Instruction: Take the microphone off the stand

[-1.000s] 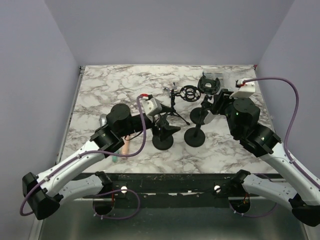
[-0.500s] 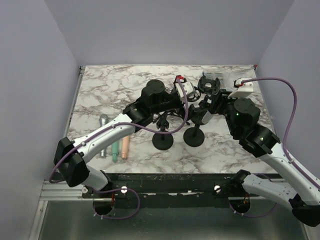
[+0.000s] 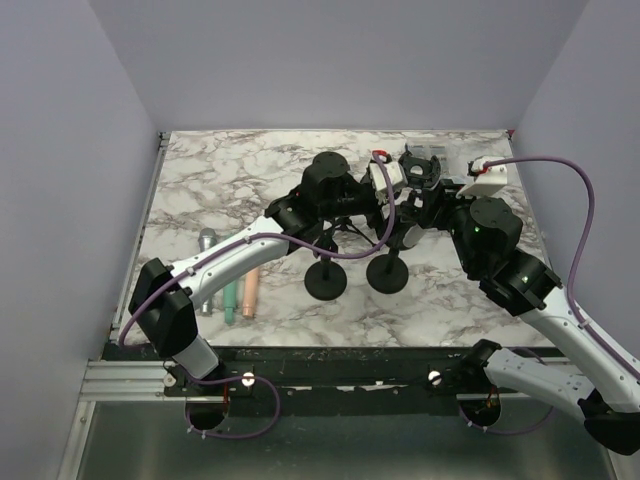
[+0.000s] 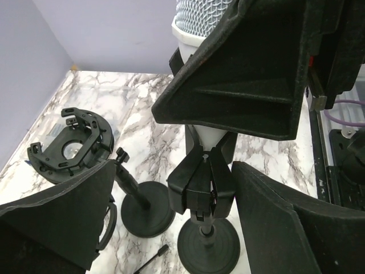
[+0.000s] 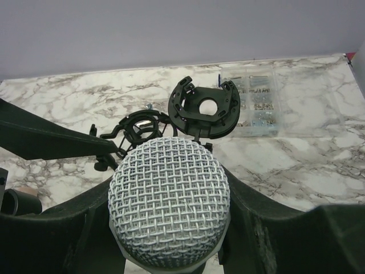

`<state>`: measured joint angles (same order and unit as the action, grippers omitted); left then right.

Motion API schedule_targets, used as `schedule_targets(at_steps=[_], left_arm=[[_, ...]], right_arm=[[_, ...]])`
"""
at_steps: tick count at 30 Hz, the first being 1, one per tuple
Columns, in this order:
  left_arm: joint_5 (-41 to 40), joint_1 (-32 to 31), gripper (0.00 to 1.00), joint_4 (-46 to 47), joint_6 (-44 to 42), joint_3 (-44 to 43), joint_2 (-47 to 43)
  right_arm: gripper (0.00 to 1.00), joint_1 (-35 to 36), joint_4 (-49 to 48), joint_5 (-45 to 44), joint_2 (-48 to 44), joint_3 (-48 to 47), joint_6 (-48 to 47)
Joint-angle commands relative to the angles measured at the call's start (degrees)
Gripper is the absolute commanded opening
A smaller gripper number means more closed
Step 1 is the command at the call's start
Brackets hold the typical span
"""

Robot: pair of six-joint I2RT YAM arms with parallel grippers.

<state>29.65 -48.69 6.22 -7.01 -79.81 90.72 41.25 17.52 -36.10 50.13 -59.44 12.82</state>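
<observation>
A white microphone with a silver mesh head (image 5: pixel 169 200) stands in the black clip (image 4: pixel 201 185) of a round-based stand (image 4: pixel 208 248), which also shows in the top view (image 3: pixel 388 272). My right gripper (image 5: pixel 169 234) is shut on the microphone just below its head; in the top view it (image 3: pixel 416 216) is above the stand. My left gripper (image 4: pixel 171 191) is open, its two fingers either side of the clip and apart from it. In the top view it (image 3: pixel 386 188) hangs close to the right gripper. The microphone's lower body is partly hidden by the fingers.
A second round-based stand (image 3: pixel 325 283) stands left of the first. A black shock mount (image 5: pixel 203 107) and a clear parts box (image 5: pixel 255 105) lie behind. A small tripod mount (image 5: pixel 137 127) is near them. Three spare microphones (image 3: pixel 230 292) lie at the left front.
My left arm has moved a little further right to the stand beside the right gripper. The right arm has stayed in place on the microphone.
</observation>
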Motion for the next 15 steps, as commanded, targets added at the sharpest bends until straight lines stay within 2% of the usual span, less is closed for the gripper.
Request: schedule_targets(at_steps=[1,5,7,12,13,15], left_arm=[[3.09,-0.27,0.83,0.64,0.76,-0.41,0.27],[2.99,-0.26,0.77,0.52,0.63,0.32,-0.01],[3.77,-0.27,0.64,-0.86,0.1,-0.32,0.11],[5.12,-0.29,0.05,-7.13,-0.61,-2.81,1.46],[4.83,-0.27,0.0,-7.88,-0.79,-2.68,1.4],[4.82,-0.23,0.0,-7.85,-0.82,-1.84,1.01]], right_arm=[[0.28,0.07,-0.97,2.52,-0.39,0.93,0.01],[0.28,0.12,-1.08,2.7,-0.4,0.9,0.01],[0.28,0.14,-1.08,2.69,-0.45,0.81,0.0],[0.28,0.1,-1.08,2.63,-0.41,0.49,0.01],[0.28,0.09,-1.08,2.77,-0.46,0.41,-0.03],[0.28,0.14,-1.04,2.79,-0.53,0.38,-0.09]])
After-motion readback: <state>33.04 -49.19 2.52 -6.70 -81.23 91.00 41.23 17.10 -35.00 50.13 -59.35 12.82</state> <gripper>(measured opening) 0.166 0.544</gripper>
